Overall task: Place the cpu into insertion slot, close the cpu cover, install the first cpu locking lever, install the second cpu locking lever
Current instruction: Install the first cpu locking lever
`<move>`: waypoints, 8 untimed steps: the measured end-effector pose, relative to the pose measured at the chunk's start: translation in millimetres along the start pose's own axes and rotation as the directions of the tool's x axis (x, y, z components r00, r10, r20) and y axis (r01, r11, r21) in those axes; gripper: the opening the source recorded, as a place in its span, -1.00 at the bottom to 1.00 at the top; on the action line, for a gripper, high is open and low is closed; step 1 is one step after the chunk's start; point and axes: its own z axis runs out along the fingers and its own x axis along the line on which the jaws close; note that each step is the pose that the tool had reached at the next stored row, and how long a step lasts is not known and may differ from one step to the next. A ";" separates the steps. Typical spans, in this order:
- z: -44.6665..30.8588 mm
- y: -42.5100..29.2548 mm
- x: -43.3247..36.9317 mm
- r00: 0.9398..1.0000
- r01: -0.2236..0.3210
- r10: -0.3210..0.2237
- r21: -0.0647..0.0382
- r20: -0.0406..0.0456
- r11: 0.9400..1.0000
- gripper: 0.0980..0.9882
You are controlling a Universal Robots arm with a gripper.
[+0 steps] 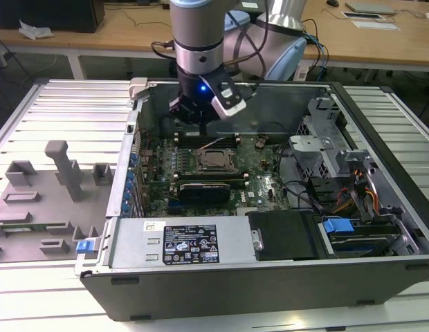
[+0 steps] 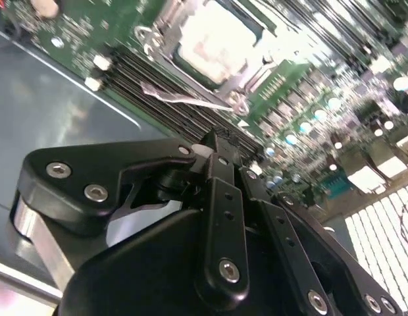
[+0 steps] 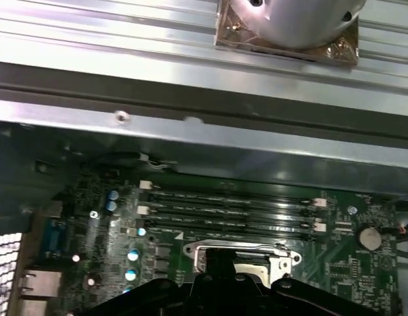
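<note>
1. We see the gripper (image 2: 216,139) with its jaws drawn together and nothing held between them.
2. In the exterior view the gripper (image 1: 196,121) hangs low inside the open computer case (image 1: 270,277). It is over the black memory slots (image 1: 207,140), just on the far side of the insertion slot (image 1: 200,162). We cannot tell whether it touches anything.
3. A thin silvery lever (image 2: 187,99) angles out from the socket's edge across the memory slots, near the jaw tips.
4. The cpu (image 2: 214,39) lies flat in the insertion slot with its pale metal top facing up. The cpu cover (image 2: 161,33) lies down around it as a shiny frame.
5. In the first wrist view the gripper (image 3: 224,276) hides part of the socket.
6. The green motherboard (image 1: 259,166) surrounds the socket on the case floor.
7. Grey fixtures (image 1: 66,169) stand on the slatted table (image 1: 62,97), well apart on the exterior view's left.
</note>
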 end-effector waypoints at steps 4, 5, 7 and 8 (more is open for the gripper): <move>0.6 -2.3 -8.8 1.000 0.000 0.000 0.000 0.000 1.000 -0.98; 0.6 -2.3 -8.8 1.000 0.000 0.000 0.000 0.000 1.000 -0.98; 0.7 -2.3 -8.8 1.000 0.000 0.000 0.000 0.000 1.000 -0.98; 1.1 -2.3 -8.9 1.000 0.001 -0.001 0.008 0.001 1.000 -0.98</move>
